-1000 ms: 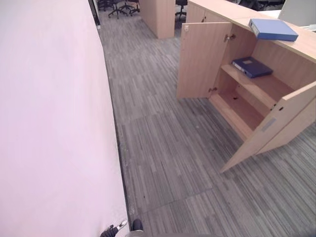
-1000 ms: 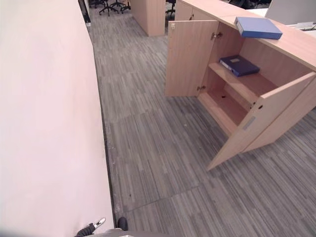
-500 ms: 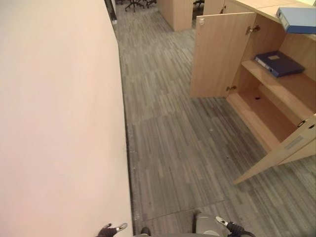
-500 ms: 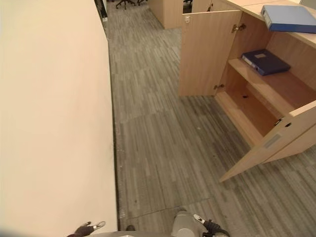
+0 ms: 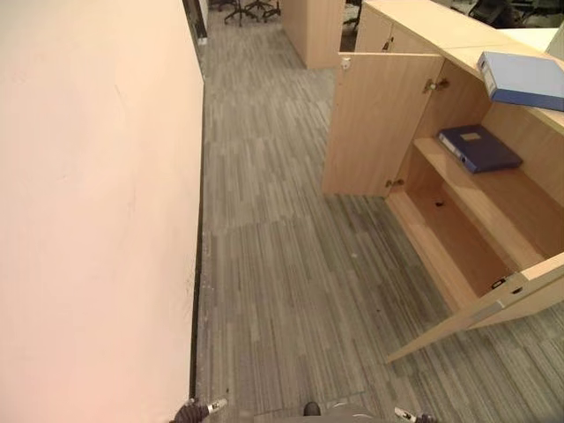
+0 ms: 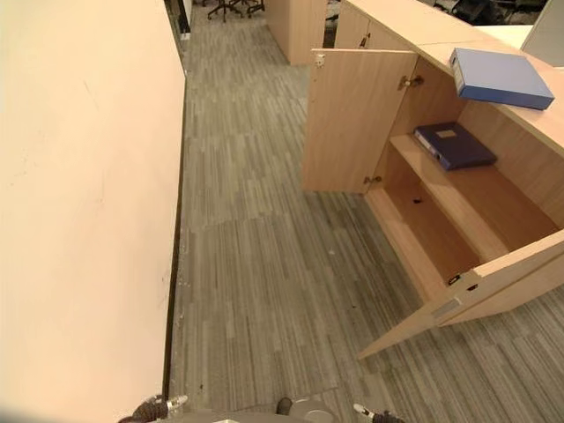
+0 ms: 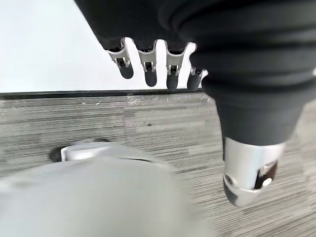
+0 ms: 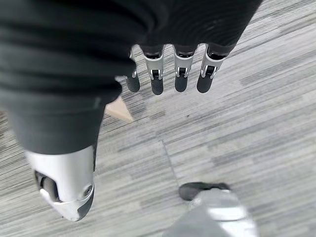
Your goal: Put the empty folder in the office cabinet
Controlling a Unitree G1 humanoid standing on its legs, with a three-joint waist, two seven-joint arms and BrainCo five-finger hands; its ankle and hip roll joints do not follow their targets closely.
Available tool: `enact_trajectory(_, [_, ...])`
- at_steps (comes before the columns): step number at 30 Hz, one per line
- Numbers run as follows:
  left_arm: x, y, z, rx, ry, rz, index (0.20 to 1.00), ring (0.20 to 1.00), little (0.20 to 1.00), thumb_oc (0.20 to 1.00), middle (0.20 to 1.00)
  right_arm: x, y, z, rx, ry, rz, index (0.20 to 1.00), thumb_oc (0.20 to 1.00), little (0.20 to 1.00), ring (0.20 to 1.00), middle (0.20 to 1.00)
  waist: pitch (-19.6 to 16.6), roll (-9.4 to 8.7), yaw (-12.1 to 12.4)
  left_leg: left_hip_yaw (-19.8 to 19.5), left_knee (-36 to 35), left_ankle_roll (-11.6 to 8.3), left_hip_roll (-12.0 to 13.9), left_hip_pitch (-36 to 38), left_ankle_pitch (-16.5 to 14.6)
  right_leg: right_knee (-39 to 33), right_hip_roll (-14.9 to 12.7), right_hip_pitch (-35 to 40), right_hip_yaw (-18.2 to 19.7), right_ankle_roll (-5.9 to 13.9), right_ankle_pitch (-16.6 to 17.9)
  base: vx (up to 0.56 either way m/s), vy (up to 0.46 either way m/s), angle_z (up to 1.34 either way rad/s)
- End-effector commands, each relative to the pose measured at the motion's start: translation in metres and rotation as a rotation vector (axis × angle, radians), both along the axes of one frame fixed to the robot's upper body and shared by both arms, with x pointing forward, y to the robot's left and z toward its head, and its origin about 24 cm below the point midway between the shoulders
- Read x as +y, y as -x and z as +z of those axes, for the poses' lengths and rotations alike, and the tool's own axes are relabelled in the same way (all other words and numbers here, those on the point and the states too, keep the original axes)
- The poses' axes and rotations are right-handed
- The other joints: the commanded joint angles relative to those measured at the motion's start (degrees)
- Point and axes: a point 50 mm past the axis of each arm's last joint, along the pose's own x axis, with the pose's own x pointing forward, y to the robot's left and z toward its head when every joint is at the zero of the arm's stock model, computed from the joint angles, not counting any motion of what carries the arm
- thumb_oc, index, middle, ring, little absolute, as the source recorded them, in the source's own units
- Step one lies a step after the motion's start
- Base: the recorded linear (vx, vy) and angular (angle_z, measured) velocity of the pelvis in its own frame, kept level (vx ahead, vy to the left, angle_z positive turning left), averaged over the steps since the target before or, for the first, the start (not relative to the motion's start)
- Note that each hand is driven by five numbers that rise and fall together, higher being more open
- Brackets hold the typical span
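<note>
An open wooden office cabinet [image 5: 374, 123] stands at the right with both doors swung out. A dark blue folder [image 5: 480, 147] lies flat on its upper shelf. A lighter blue folder [image 5: 524, 79] lies on the cabinet's top. The lower shelf [image 5: 458, 242] is bare. My left hand [image 7: 146, 61] hangs low over the carpet near the wall, fingers straight and holding nothing; it peeks in at the bottom edge [image 5: 196, 411]. My right hand [image 8: 157, 74] hangs the same way, open and holding nothing, a good way short of the cabinet.
A long pale wall [image 5: 88, 220] runs down the left side. Grey striped carpet [image 5: 282, 264] lies between it and the cabinet. The near cabinet door [image 5: 493, 308] juts out over the floor. Another wooden unit [image 5: 313, 26] and office chairs [image 5: 247, 9] stand far back.
The whole picture has shifted, so the camera has moved; more of the cabinet's top shows now. The folders lie as before. Both hands sit at the bottom edge.
</note>
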Motion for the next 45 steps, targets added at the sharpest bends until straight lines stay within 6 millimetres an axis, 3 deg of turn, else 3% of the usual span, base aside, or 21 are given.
enact_trajectory(1, [0.003,-0.016,0.004,-0.053,-0.013,0.006,1.000,1.000,1.000,1.000,1.000,-0.006,0.000,0.002,-0.020,0.013,-0.048,1.000,1.000,1.000,1.000,1.000,0.7,-1.65,-0.2,2.8,-6.9,4.67,-2.2,1.2,-0.7,-2.0,-1.9,-1.1,-2.4,7.06,0.9,0.22,0.014,-0.34])
enact_trajectory(3, [0.004,-0.014,0.004,-0.046,-0.018,0.007,1.000,1.000,1.000,1.000,1.000,-0.009,0.001,0.003,-0.014,0.025,-0.038,1.000,1.000,1.000,1.000,1.000,0.6,-1.89,0.6,0.2,-13.6,4.43,-2.2,-0.7,0.4,-0.7,-2.4,-0.4,-1.1,7.22,-0.9,0.19,0.031,-0.28])
enact_trajectory(9, [0.006,-0.006,0.003,-0.041,-0.017,0.069,1.000,1.000,1.000,1.000,1.000,-0.016,0.009,0.004,0.018,0.053,-0.017,1.000,1.000,1.000,1.000,1.000,0.8,0.90,2.1,-11.8,-35.1,0.52,0.9,-2.7,13.1,2.5,-1.3,2.5,4.1,7.05,-5.6,0.20,0.084,-0.46])
enact_trajectory(13, [0.005,-0.001,0.002,-0.034,-0.015,0.093,1.000,1.000,1.000,1.000,1.000,-0.017,0.014,0.004,0.036,0.062,-0.015,1.000,1.000,1.000,1.000,1.000,1.0,1.40,2.6,-15.6,-39.6,-0.39,1.9,-3.6,14.3,1.9,-1.3,4.2,6.9,7.50,-6.5,0.20,0.104,-0.61])
enact_trajectory(18, [0.004,0.002,0.001,-0.025,-0.010,0.095,1.000,1.000,1.000,1.000,1.000,-0.019,0.022,0.003,0.061,0.058,-0.034,1.000,1.000,1.000,1.000,1.000,-0.5,2.86,2.6,-11.7,-38.6,-1.26,2.8,-4.3,14.7,-0.3,-3.3,7.5,8.3,9.14,-7.7,0.25,0.265,-0.35])
enact_trajectory(23, [0.004,-0.008,0.003,-0.046,-0.022,0.049,1.000,1.000,1.000,1.000,1.000,-0.015,0.031,0.001,0.080,0.034,-0.075,1.000,1.000,1.000,1.000,1.000,-2.1,2.70,1.7,-2.9,-25.5,-0.11,1.4,-9.1,11.6,0.2,-9.5,9.0,5.6,12.05,-7.2,0.29,0.380,0.07])
enact_trajectory(24, [0.003,-0.011,0.003,-0.039,-0.026,0.002,1.000,1.000,1.000,1.000,1.000,-0.015,0.031,0.001,0.077,0.023,-0.090,1.000,1.000,1.000,1.000,1.000,-2.8,2.75,1.7,-1.7,-24.7,2.07,-1.1,-8.0,8.9,5.7,-13.4,7.4,4.7,13.33,-2.5,0.22,0.299,0.28])
enact_trajectory(25, [0.003,-0.011,0.003,-0.039,-0.026,0.002,1.000,1.000,1.000,1.000,1.000,-0.015,0.031,0.001,0.077,0.023,-0.090,1.000,1.000,1.000,1.000,1.000,-2.9,2.81,1.8,-1.7,-24.8,2.07,-1.0,-8.1,9.0,5.7,-13.3,7.2,4.7,13.32,-2.5,0.35,0.601,0.23])
enact_trajectory(26, [0.003,-0.016,0.004,-0.041,-0.033,-0.034,1.000,1.000,1.000,1.000,1.000,-0.016,0.023,0.002,0.048,0.027,-0.093,1.000,1.000,1.000,1.000,1.000,-2.1,3.38,1.6,-0.5,-25.9,4.75,-3.9,-5.4,7.0,17.3,-16.7,2.1,5.2,11.44,6.7,0.13,0.304,0.14])
enact_trajectory(29, [0.005,-0.019,0.005,-0.039,-0.046,-0.078,1.000,1.000,1.000,1.000,1.000,-0.014,0.012,0.003,0.011,0.029,-0.083,1.000,1.000,1.000,1.000,1.000,-0.6,4.42,1.1,0.7,-28.5,6.85,-6.0,-0.8,5.8,26.8,-19.1,-2.1,2.5,8.95,9.7,0.22,0.429,0.15])
enact_trajectory(30, [0.006,-0.018,0.005,-0.029,-0.050,-0.088,1.000,1.000,1.000,1.000,1.000,-0.013,0.009,0.003,0.008,0.028,-0.063,1.000,1.000,1.000,1.000,1.000,0.1,4.38,0.9,0.9,-30.0,7.13,-7.3,2.4,4.4,31.2,-20.6,-3.7,0.9,9.67,10.5,0.34,0.411,0.11])
enact_trajectory(31, [0.008,-0.016,0.005,-0.018,-0.053,-0.099,1.000,1.000,1.000,1.000,1.000,-0.012,0.006,0.003,0.002,0.031,-0.047,1.000,1.000,1.000,1.000,1.000,0.2,4.95,0.5,0.8,-31.9,7.40,-7.9,4.2,4.6,33.0,-20.3,-5.6,-0.9,9.63,9.7,0.43,0.388,0.01])
enact_trajectory(32, [0.010,-0.014,0.005,-0.011,-0.054,-0.105,1.000,1.000,1.000,1.000,1.000,-0.009,0.001,0.003,-0.004,0.027,-0.015,1.000,1.000,1.000,1.000,1.000,0.8,6.32,-0.6,-0.3,-34.2,7.65,-7.8,6.2,5.8,32.9,-15.7,-10.3,-2.5,8.22,5.2,0.29,0.245,-0.04])
enact_trajectory(33, [0.010,-0.014,0.005,-0.011,-0.054,-0.105,1.000,1.000,1.000,1.000,1.000,-0.009,0.001,0.003,-0.004,0.027,-0.015,1.000,1.000,1.000,1.000,1.000,0.9,6.27,-0.7,-0.3,-34.2,7.63,-7.8,6.3,5.8,33.0,-15.8,-10.3,-2.5,8.19,5.1,0.25,0.142,-0.01])
enact_trajectory(34, [0.011,-0.015,0.006,-0.016,-0.052,-0.100,1.000,1.000,1.000,1.000,1.000,-0.008,-0.002,0.003,-0.012,0.026,-0.001,1.000,1.000,1.000,1.000,1.000,1.4,6.48,-1.2,-1.2,-35.0,7.53,-8.3,7.4,5.9,31.0,-13.2,-11.6,-2.8,8.31,3.5,0.18,0.044,0.23])
enact_trajectory(37, [0.008,-0.019,0.006,-0.027,-0.042,-0.102,1.000,1.000,1.000,1.000,1.000,-0.008,-0.013,0.005,-0.040,0.029,0.014,1.000,1.000,1.000,1.000,1.000,2.6,5.39,-2.5,-3.4,-36.5,7.06,-10.1,11.0,4.1,15.9,-6.3,-14.0,-4.7,9.95,2.2,0.31,0.015,0.46])
enact_trajectory(39, [0.007,-0.018,0.005,-0.022,-0.042,-0.105,1.000,1.000,1.000,1.000,1.000,-0.008,-0.013,0.005,-0.041,0.031,0.019,1.000,1.000,1.000,1.000,1.000,2.4,5.02,-2.5,-3.7,-36.8,7.04,-10.5,12.1,3.2,12.5,-5.5,-14.8,-6.3,10.32,3.2,0.33,-0.035,0.40])
enact_trajectory(40, [0.006,-0.016,0.005,-0.014,-0.040,-0.103,1.000,1.000,1.000,1.000,1.000,-0.008,-0.012,0.005,-0.039,0.033,0.019,1.000,1.000,1.000,1.000,1.000,2.2,4.50,-1.9,-3.3,-37.1,6.78,-10.9,14.9,0.7,8.8,-5.7,-14.1,-11.4,11.21,3.2,0.39,-0.042,0.18])
enact_trajectory(41, [0.006,-0.016,0.004,-0.013,-0.040,-0.104,1.000,1.000,1.000,1.000,1.000,-0.009,-0.011,0.005,-0.038,0.033,0.019,1.000,1.000,1.000,1.000,1.000,2.3,4.61,-2.0,-3.4,-37.1,6.74,-10.8,15.0,0.6,8.7,-5.5,-13.8,-11.6,11.20,3.2,0.38,-0.055,0.05])
enact_trajectory(43, [0.006,-0.010,0.003,0.003,-0.030,-0.096,1.000,1.000,1.000,1.000,1.000,-0.009,-0.007,0.004,-0.031,0.031,0.012,1.000,1.000,1.000,1.000,1.000,2.1,4.40,-1.2,-2.2,-36.7,6.46,-10.5,17.0,-1.3,8.3,-6.6,-12.4,-18.9,10.62,2.1,0.25,-0.063,-0.16])
enact_trajectory(45, [0.004,-0.002,0.001,0.026,-0.020,-0.096,1.000,1.000,1.000,1.000,1.000,-0.010,0.000,0.003,-0.018,0.028,-0.007,1.000,1.000,1.000,1.000,1.000,1.0,3.91,-1.3,-1.3,-35.3,5.75,-10.0,18.2,-3.9,6.1,-6.0,-9.6,-19.7,9.48,-0.2,0.35,-0.117,-0.27])
